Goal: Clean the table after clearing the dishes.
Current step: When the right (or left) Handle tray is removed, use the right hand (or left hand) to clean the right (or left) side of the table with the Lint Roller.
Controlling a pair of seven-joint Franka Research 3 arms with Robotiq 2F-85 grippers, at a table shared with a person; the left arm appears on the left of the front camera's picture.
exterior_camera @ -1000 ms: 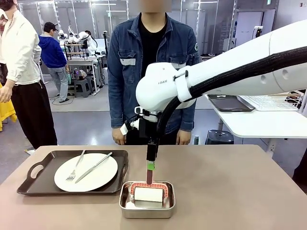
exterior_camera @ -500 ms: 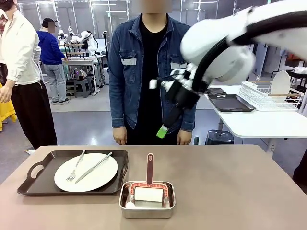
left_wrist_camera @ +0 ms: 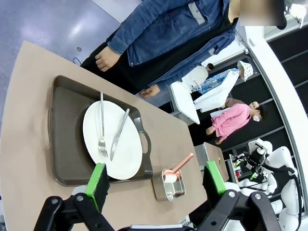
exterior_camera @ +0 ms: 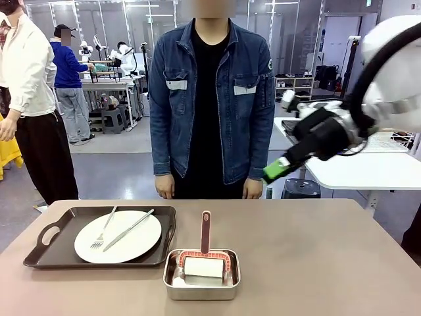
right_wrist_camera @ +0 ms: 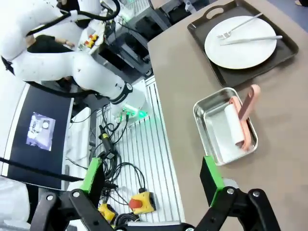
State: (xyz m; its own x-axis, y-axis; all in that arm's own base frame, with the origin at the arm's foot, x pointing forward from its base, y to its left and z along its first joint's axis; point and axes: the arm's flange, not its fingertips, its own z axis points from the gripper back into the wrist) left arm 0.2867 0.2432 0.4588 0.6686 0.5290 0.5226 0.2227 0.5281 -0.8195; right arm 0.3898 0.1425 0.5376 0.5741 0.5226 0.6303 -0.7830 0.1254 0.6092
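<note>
Your right gripper [right_wrist_camera: 151, 161] hangs wide open and empty, high over the right side of the table [exterior_camera: 316, 250]; your left gripper [left_wrist_camera: 156, 166] gapes wide too. One plate [exterior_camera: 118, 238] with fork [exterior_camera: 104, 232] and knife [exterior_camera: 128, 230] sits on its tray [exterior_camera: 39, 253], left of the steel pan [exterior_camera: 201, 280]

— What do I see nearest me?
— A square steel pan [exterior_camera: 201, 293], with a white roller [exterior_camera: 203, 266] lying in it, pink handle sticking up.
— And beyond?
— A person [exterior_camera: 210, 99] in a denim jacket stands there, with a white side table [exterior_camera: 358, 172] off to my right.
</note>
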